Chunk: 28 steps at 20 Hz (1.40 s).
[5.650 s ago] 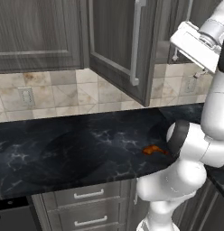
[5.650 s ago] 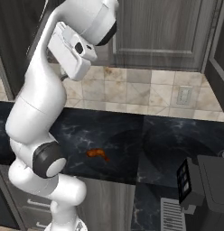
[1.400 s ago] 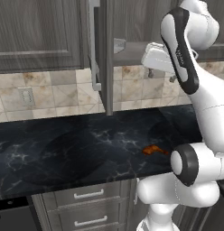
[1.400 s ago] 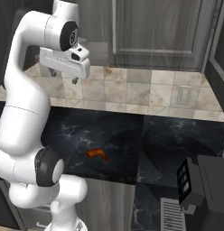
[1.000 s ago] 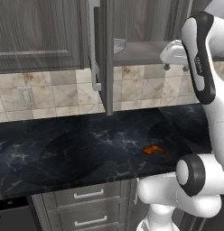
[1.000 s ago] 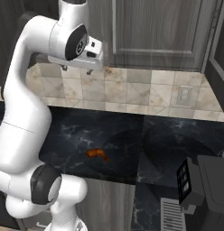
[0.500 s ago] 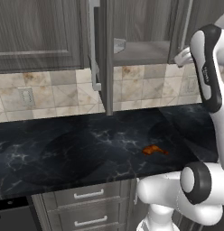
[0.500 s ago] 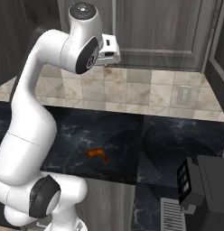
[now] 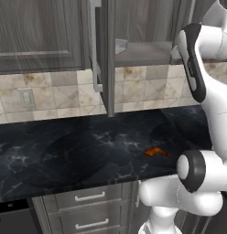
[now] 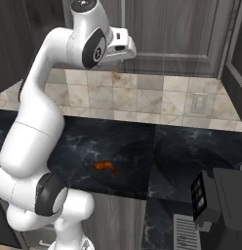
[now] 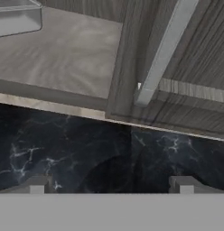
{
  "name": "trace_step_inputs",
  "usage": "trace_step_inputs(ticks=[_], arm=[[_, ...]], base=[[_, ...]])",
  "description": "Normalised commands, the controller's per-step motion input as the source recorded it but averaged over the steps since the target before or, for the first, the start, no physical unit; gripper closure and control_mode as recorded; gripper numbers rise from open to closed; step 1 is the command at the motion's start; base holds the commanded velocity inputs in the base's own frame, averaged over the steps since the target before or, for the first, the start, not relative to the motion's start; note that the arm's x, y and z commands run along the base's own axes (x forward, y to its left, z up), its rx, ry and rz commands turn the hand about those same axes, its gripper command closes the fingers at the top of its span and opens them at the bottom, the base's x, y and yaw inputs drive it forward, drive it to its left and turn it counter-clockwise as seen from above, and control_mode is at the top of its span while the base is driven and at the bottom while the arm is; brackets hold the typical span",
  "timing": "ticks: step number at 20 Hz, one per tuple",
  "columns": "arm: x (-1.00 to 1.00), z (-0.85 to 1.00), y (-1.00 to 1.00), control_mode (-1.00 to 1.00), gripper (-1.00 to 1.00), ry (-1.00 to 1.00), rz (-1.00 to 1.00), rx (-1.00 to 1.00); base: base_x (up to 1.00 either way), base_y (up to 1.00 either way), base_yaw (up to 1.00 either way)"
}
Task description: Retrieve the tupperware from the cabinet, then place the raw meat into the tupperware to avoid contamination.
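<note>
Gripper [image 11: 112, 182] wide, empty, facing cabinet [image 11: 145, 54] shelf. Tupperware [image 11: 16, 18] far up-left of fingertips; swing toward it, straddle rim, clear door handle [image 11: 165, 49].

The light was dim and even, the rendered pictures soft and slightly blurred, with faint shadows under the cabinet [image 9: 106, 55].

End effector [image 11: 112, 184] now further right, up at the open cabinet [image 9: 133, 27] shelf.
</note>
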Motion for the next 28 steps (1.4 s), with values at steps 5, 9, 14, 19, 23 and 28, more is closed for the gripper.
trace_step_inputs(ticks=[5,9,14,19,23,28], arm=[[0.32,0.00,-0.11,-1.00,-1.00,-0.04,-0.06,0.07],[0.51,0.02,-0.30,-1.00,-1.00,-0.02,-0.10,0.17],[0.46,0.11,-0.16,-1.00,-1.00,0.00,-0.06,0.09],[0.33,0.28,-0.10,-1.00,-1.00,0.00,0.01,0.00],[0.27,0.26,-0.21,-1.00,-1.00,-0.01,0.05,0.00],[0.27,0.04,-0.11,-1.00,-1.00,0.00,0.06,0.00]], base=[[0.00,0.00,0.00],[0.00,0.00,0.00],[0.00,0.00,0.00],[0.00,0.00,0.00],[0.00,0.00,0.00],[0.00,0.00,0.00]])
